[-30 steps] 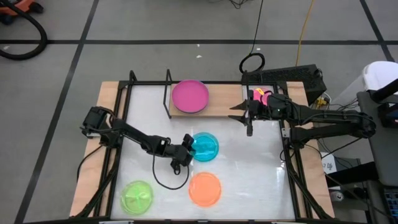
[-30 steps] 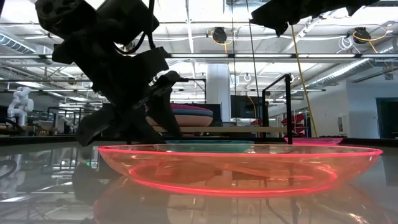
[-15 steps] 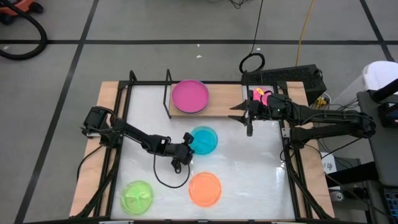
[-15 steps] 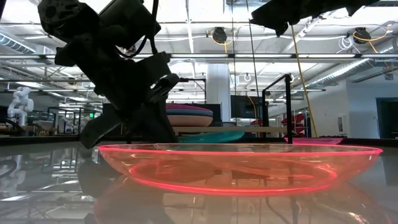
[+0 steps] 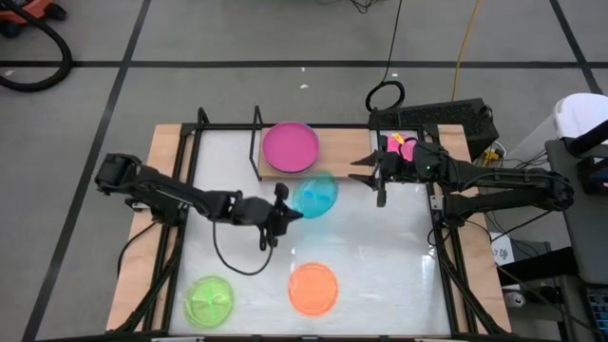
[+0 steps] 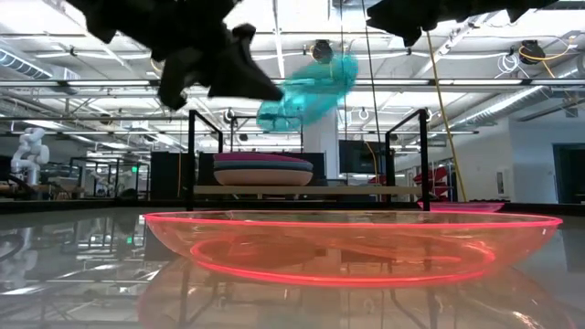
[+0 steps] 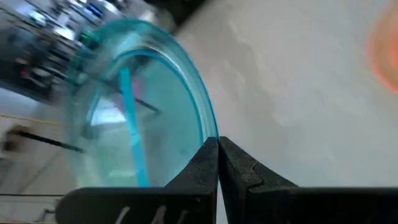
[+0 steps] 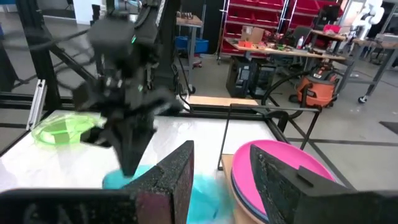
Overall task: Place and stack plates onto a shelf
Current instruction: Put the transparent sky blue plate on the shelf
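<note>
Left tool (image 5: 285, 211) is pinching the cyan plate (image 5: 314, 195) by its rim, tilted, off the table (image 5: 380, 256), plate lying ahead of its fingertips near the shelf (image 5: 337, 161). Magenta plate (image 5: 291, 146) is sitting on the shelf. Right tool (image 5: 369, 177) is hanging released beside the shelf.

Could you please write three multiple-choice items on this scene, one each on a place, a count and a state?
1. Where is the magenta plate?
A. on the shelf
B. on the white tabletop
C. in the right gripper

2. How many plates lie flat on the table?
A. one
B. two
C. four

3. What state is the cyan plate in?
A. flat on the shelf
B. lifted and tilted in the left gripper
C. under the orange plate

Answers: 1 A, it rests on the wooden board. 2 B, only the orange plate and the lime plate. 3 B, the low view shows it airborne, pinched by its rim.
</note>
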Controlling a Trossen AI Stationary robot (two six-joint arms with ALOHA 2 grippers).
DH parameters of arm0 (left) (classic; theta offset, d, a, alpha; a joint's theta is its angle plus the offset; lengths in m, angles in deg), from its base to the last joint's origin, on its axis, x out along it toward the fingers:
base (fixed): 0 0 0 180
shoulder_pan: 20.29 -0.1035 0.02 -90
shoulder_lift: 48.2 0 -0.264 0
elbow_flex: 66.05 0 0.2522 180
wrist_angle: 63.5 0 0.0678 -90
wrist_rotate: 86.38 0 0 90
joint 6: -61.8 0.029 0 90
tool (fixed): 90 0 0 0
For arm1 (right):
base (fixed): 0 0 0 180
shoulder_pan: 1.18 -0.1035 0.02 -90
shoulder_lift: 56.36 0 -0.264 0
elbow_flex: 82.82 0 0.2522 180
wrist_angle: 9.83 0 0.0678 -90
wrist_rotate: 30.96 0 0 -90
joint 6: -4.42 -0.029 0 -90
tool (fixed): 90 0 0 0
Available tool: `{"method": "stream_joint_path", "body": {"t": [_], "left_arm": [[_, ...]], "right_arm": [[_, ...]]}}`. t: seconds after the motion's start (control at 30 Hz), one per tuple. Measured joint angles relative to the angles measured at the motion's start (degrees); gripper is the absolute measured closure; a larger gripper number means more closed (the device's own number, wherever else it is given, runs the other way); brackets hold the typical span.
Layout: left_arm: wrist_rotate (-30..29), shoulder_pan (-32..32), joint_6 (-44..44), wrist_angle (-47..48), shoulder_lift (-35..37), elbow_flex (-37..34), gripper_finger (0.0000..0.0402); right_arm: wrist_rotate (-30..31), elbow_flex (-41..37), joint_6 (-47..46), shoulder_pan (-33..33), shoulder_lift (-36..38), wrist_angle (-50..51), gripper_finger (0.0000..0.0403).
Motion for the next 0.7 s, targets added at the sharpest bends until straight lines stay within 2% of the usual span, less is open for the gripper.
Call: {"method": "stream_joint_path", "body": {"t": [0.13, 0.37, 0.57, 0.7], "left_arm": [[-0.01, -3.92, 2.23, -0.83, 2.06, 1.41, 0.0397], [1.29, -11.16, 7.6, 8.77, 0.27, 9.81, 0.0398], [9.83, -17.68, 9.88, 9.16, -2.91, 15.3, 0.0398], [13.32, -20.49, 12.29, 9.37, -7.07, 18.63, 0.0398]], "right_arm": [[-0.01, 0.0, 0.71, 0.0, 0.0, -1.04, 0.0262], [-0.02, 0.0, 1.23, 0.0, 0.02, -1.75, 0.0262], [-0.02, 0.01, 1.96, 0.0, 0.02, -2.43, 0.0262], [-0.02, 0.01, 2.76, 0.0, 0.02, -3.4, 0.0262]]}}
